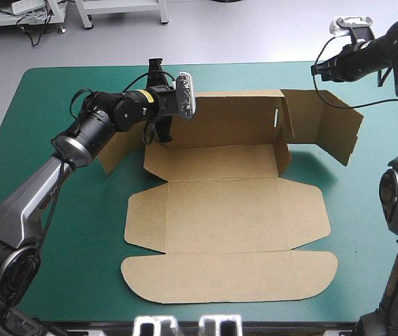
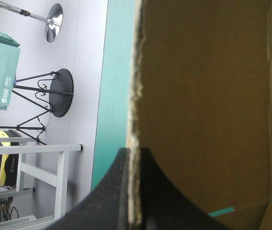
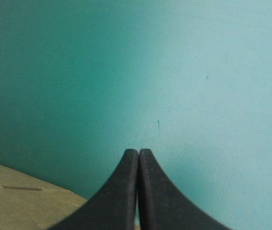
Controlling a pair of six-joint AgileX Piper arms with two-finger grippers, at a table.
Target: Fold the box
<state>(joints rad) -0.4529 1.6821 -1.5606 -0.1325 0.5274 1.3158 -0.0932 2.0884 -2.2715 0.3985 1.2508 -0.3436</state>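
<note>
High view: the brown box point(image 1: 227, 210) lies mid-worktop point(image 1: 66, 245), its long axis parallel to the far edge, rear wall raised, lid flat toward the near edge.

Left wrist view: the left gripper point(image 2: 135, 152) has its fingers clamped on the wall's edge.

Right wrist view: the right gripper point(image 3: 138, 153) has its fingers pressed together, empty, over the teal-green cover point(image 3: 126, 72).

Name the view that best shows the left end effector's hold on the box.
Left wrist view: the left end effector is clamped on an edge of the box, with a black finger on either side, all but shut. The high view hides that contact behind the wrist. The right wrist view shows only a box corner.
</note>
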